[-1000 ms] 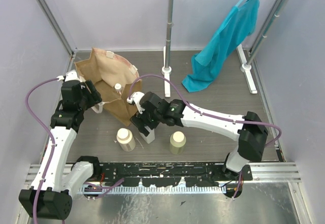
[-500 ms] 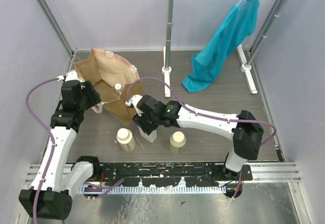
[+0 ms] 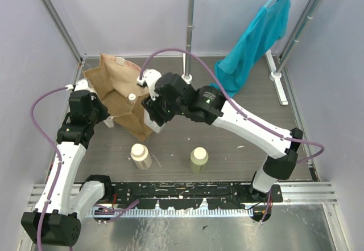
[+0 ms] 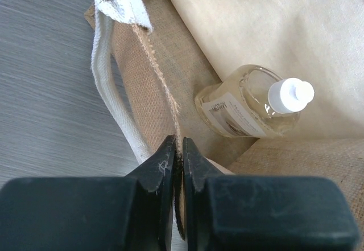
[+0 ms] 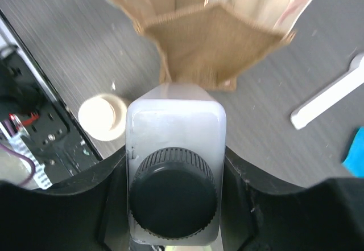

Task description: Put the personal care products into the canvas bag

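The canvas bag (image 3: 116, 89) stands open at the back left, with the pale yellow bottle (image 4: 250, 106) standing inside it, white cap up. My left gripper (image 4: 177, 160) is shut on the bag's frayed rim, beside the whitish strap (image 4: 111, 91). My right gripper (image 5: 175, 177) is shut on the white rectangular bottle (image 5: 173, 128), dark cap toward the camera, held in the air just in front of the bag (image 5: 210, 40). In the top view the right gripper (image 3: 153, 113) hangs by the bag's near right corner. The cream bottle (image 3: 140, 156) and the olive-green bottle (image 3: 198, 160) stand on the table.
A teal garment (image 3: 250, 46) hangs from a rack at the back right. The rack's pole (image 3: 187, 29) and white foot (image 3: 186, 81) stand just behind the right arm. A black rail (image 3: 187, 197) runs along the near edge. Walls close in both sides.
My right gripper shut on the white bottle, lifted it off the table and carried it back toward the bag. My left gripper closed on the bag's rim.
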